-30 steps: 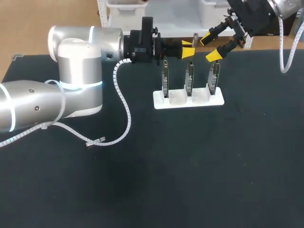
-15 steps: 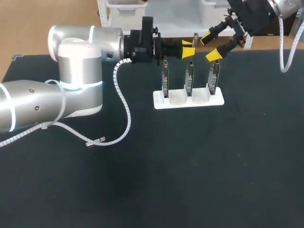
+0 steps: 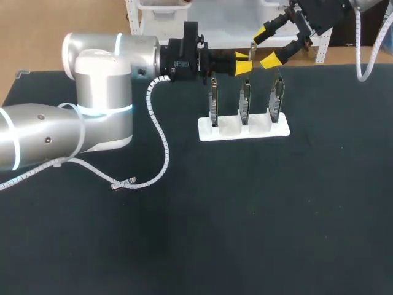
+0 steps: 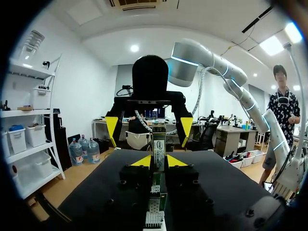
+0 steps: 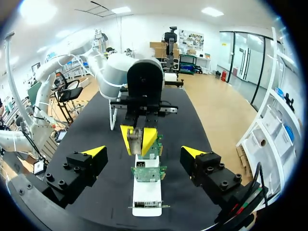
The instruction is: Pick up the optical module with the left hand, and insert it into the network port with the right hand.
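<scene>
My left gripper (image 3: 243,62) is held level above the rack's far side, shut on the optical module (image 4: 159,147), a slim metal piece that sticks out past its yellow tips. My right gripper (image 3: 268,45) faces it from the far right, open wide. In the right wrist view, the module (image 5: 135,140) sits in the left gripper (image 5: 137,136), ahead of my own gripper (image 5: 144,152) and short of its fingertips. The white rack (image 3: 228,130) holds three upright port boards (image 3: 244,101). In the head view, the module can be seen sticking out past the left gripper's tips.
A coiled white cable (image 3: 161,132) hangs from my left arm and runs back along it. The rack (image 5: 147,196) lies below both grippers. Dark tabletop stretches in front of and to the right of the rack.
My right gripper has risen and shifted slightly left, away from the rightmost board and toward the module's end. The left arm and its grip have not moved.
</scene>
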Robot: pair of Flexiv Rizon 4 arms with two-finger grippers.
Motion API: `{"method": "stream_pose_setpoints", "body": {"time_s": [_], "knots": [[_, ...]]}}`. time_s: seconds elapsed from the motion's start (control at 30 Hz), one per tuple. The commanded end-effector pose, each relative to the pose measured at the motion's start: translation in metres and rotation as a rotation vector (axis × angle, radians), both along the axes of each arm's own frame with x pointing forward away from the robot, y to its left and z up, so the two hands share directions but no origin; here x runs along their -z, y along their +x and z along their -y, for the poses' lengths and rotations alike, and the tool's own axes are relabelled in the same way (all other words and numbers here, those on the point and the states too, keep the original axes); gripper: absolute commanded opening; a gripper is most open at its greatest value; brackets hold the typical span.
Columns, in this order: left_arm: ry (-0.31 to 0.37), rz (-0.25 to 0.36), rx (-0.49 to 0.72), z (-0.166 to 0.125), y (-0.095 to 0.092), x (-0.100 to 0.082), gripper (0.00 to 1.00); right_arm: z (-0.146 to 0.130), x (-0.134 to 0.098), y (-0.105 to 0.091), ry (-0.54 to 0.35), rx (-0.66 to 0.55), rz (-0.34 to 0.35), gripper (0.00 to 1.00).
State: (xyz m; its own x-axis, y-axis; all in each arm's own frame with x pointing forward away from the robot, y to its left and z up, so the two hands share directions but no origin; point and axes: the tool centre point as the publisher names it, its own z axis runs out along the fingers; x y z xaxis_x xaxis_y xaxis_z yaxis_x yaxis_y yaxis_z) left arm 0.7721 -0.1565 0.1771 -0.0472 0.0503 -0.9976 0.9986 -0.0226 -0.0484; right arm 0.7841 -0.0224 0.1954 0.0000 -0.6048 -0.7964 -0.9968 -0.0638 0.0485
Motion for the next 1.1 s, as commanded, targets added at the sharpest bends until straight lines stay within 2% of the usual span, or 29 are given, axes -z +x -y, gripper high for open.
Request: {"method": "stream_pose_setpoints", "body": {"time_s": [0.03, 0.53, 1.1], "knots": [[0.004, -0.002, 0.003, 0.001, 0.002, 0.000, 0.00, -0.004, -0.003, 0.007, 0.006, -0.020, -0.008, 1.00], [0.004, -0.002, 0.003, 0.001, 0.002, 0.000, 0.00, -0.012, -0.013, -0.004, 0.033, -0.066, -0.016, 1.00], [0.004, -0.002, 0.003, 0.001, 0.002, 0.000, 0.00, -0.013, -0.015, -0.021, 0.048, -0.053, -0.014, 1.00]]}}
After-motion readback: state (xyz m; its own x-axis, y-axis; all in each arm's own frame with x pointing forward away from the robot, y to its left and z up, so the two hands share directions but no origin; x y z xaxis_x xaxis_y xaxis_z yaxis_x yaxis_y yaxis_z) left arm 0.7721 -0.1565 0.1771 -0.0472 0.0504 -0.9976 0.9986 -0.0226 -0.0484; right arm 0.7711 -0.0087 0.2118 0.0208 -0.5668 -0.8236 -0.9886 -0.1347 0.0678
